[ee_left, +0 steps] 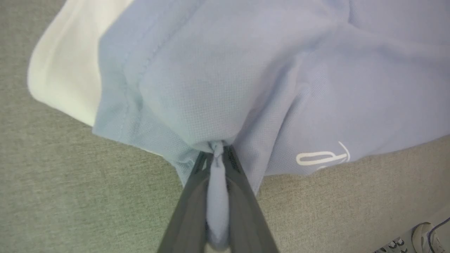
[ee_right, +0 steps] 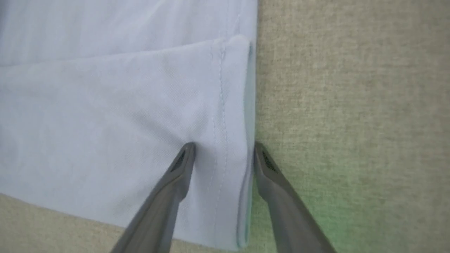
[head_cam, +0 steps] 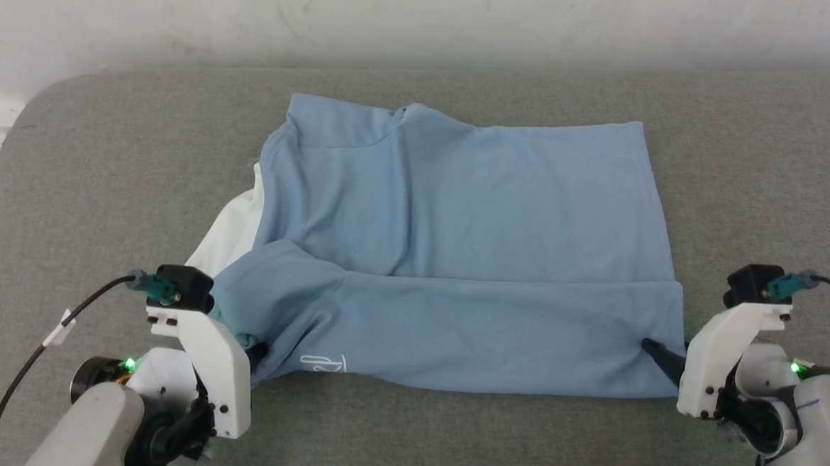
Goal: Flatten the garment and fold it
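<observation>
1. Light blue garment lies on the grey desk, long axis left-right.
2. Left claw is clamped on its near-left corner; right claw, fingers apart, straddles the near-right hem, gripping nothing.

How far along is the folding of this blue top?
Done: the garment lies mostly flat on the grey surface, its near strip folded over. In hand: the left gripper pinches bunched cloth beside the logo; the right gripper straddles the hem, open. Left: tuck in the white lining, finish folding.
</observation>
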Controlling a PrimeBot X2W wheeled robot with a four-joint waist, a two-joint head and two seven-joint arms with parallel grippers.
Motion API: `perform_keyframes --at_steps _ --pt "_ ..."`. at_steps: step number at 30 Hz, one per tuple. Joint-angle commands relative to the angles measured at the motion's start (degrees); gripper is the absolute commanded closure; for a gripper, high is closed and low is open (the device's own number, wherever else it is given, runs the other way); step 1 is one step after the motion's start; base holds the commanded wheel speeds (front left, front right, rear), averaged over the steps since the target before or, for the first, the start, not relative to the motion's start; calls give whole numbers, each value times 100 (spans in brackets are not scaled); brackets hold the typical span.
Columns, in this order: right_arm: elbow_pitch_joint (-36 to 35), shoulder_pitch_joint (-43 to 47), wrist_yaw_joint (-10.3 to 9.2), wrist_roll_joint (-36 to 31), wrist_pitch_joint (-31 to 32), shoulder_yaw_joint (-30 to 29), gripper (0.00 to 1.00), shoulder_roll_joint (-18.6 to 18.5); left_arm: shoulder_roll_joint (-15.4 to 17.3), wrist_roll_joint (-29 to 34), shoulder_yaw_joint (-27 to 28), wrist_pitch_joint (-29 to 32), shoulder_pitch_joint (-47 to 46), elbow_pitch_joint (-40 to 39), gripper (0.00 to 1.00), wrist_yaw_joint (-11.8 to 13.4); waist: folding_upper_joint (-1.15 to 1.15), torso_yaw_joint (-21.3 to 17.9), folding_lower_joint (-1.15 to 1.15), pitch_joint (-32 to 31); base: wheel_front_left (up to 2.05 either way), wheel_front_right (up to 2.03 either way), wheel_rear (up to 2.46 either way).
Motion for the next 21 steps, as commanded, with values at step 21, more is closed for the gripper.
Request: perform_keyframes --at_steps 21 --pt "-1144 359 -6 81 22 729 100 -544 564 -51 402 -84 1074 -827 100 501 0 -112 0 -927 0 0 0"
